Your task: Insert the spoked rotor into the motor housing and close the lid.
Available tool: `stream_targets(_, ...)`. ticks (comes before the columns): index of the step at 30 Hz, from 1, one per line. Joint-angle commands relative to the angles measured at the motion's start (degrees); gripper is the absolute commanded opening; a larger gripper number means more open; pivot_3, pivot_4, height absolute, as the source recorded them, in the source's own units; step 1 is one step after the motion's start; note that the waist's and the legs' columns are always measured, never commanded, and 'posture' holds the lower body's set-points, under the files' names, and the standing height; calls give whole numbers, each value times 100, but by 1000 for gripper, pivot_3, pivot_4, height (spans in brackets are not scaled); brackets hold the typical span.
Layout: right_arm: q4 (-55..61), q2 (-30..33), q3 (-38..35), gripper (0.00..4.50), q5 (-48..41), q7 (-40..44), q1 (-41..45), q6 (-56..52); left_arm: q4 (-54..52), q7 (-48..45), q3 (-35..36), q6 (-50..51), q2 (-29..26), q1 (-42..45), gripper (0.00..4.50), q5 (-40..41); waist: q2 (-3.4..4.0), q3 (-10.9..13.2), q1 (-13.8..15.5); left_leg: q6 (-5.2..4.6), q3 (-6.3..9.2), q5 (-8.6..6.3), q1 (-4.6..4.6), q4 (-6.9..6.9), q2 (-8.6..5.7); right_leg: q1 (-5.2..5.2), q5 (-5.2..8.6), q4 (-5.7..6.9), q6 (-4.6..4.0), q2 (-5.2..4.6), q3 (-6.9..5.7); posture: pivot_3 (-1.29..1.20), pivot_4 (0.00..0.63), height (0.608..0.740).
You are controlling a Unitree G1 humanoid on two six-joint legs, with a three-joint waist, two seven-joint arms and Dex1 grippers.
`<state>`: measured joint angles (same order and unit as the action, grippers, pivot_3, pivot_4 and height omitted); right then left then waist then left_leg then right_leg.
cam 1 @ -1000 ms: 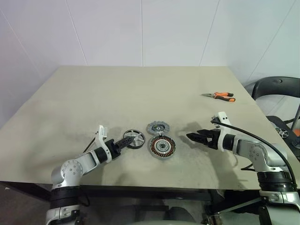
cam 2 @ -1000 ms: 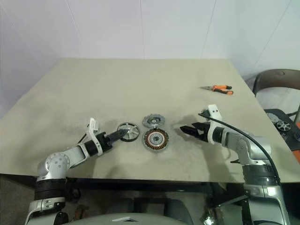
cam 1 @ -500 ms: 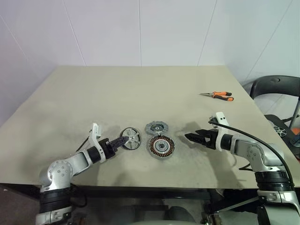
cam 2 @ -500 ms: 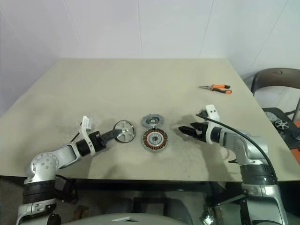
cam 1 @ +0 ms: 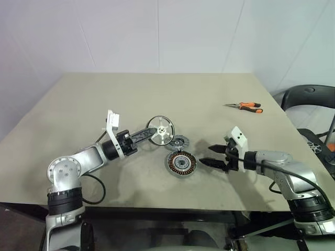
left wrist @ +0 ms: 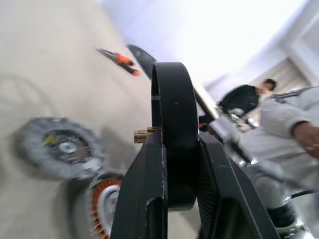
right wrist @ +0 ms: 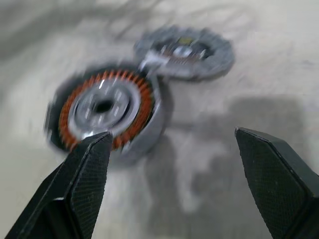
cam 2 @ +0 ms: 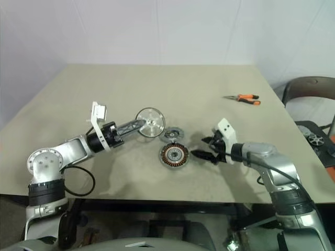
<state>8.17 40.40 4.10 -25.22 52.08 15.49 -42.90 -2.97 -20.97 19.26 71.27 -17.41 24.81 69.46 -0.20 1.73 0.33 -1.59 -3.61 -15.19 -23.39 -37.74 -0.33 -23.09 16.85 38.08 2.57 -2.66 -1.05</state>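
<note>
Over beige desk (cam 1: 131, 99): left claw (cam 1: 155, 135) clamping rotor (cam 1: 161, 129) at housing's (cam 1: 180, 163) eleven o'clock; right claw (cam 1: 213, 155) gaping beside.

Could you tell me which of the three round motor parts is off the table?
The spoked rotor, gripped by the left gripper; housing and lid lie flat.

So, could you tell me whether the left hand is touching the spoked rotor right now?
Touching. In the left eye view the left hand is shut on the rim of the spoked rotor, holding it up above the table.
</note>
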Motion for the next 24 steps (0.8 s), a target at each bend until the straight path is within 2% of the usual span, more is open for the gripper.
stream_targets(1,250,68,-23,4117,-23,115,116,99,317,-54,-282,236,96,60,444,34,-2,1,9,0,1,0,0,-3,1,0,0,3,0,2,0,0,0,740)
stream_targets(7,233,73,-253,4117,-123,51,44,-60,724,-158,-499,508,174,46,444,5,-11,6,38,0,5,0,-2,-25,3,8,6,5,-12,4,-1,0,0,740)
stream_targets(14,839,254,-323,4117,-614,317,-201,-479,941,-214,-565,682,253,-25,444,-36,-10,6,40,2,8,-2,-4,-22,4,4,7,4,-13,2,-1,0,0,740)
stream_targets(24,921,268,-275,4117,-573,183,-102,-403,1323,-423,-797,611,515,31,444,-469,-10,6,41,4,8,-3,-4,-22,4,3,7,3,-14,1,-1,0,0,740)
